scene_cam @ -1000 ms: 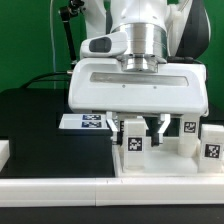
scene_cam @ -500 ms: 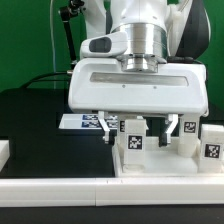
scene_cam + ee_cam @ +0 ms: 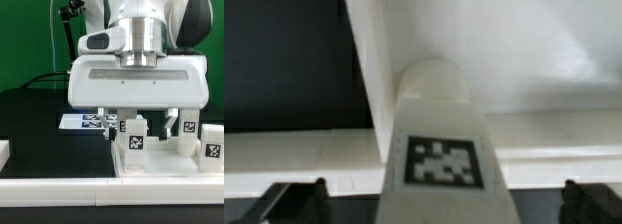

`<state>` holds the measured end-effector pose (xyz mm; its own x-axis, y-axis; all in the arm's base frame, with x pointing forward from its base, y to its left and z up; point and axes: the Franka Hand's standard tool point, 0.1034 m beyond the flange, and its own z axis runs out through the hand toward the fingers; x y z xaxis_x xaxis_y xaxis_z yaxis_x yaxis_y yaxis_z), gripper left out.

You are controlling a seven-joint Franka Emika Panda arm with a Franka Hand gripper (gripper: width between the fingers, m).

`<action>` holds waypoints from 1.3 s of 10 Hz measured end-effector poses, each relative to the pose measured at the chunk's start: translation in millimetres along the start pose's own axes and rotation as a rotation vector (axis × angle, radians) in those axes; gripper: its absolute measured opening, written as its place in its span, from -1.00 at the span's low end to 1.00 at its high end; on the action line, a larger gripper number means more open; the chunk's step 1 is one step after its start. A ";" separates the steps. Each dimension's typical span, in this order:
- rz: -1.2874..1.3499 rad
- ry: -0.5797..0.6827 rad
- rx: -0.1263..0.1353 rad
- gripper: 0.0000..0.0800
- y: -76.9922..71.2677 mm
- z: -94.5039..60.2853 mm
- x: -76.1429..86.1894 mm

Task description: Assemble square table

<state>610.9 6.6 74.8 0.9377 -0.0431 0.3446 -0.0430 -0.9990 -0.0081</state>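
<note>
The square table's white top [image 3: 160, 168] lies at the exterior view's lower right. One white tagged leg [image 3: 133, 137] stands upright on it. My gripper [image 3: 140, 122] hangs over that leg, open wide, and its fingers [image 3: 110, 122] stand apart from the leg on both sides. In the wrist view the leg [image 3: 441, 120] fills the middle, with its tag facing the camera. The dark fingertips [image 3: 295, 200] of my gripper [image 3: 441, 205] stand far out to each side of it, touching nothing. Two more tagged legs [image 3: 188, 130] [image 3: 212, 142] stand on the exterior view's right.
The marker board [image 3: 84, 121] lies flat on the black table behind the top. A long white bar fence [image 3: 50, 184] runs along the front edge. A small white block [image 3: 4, 150] sits at the exterior view's far left.
The jaws have spread from close around the leg to wide open, letting it go. The hand has stayed at about the same height. The leg stays upright.
</note>
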 end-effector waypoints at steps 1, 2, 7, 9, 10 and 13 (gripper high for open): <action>0.010 -0.005 0.003 0.62 3.6 -3.1 7.1; 0.016 -0.045 0.012 0.62 4.5 -2.4 6.0; 0.044 -0.381 0.073 0.62 -8.9 4.4 14.3; 0.044 -0.382 0.073 0.30 -8.5 4.8 13.6; 0.068 -0.384 0.068 -0.04 -8.6 4.9 13.5; 0.215 -0.387 0.031 -0.25 -2.5 5.2 13.6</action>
<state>625.5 8.5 74.7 0.9689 -0.2435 -0.0451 -0.2462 -0.9666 -0.0712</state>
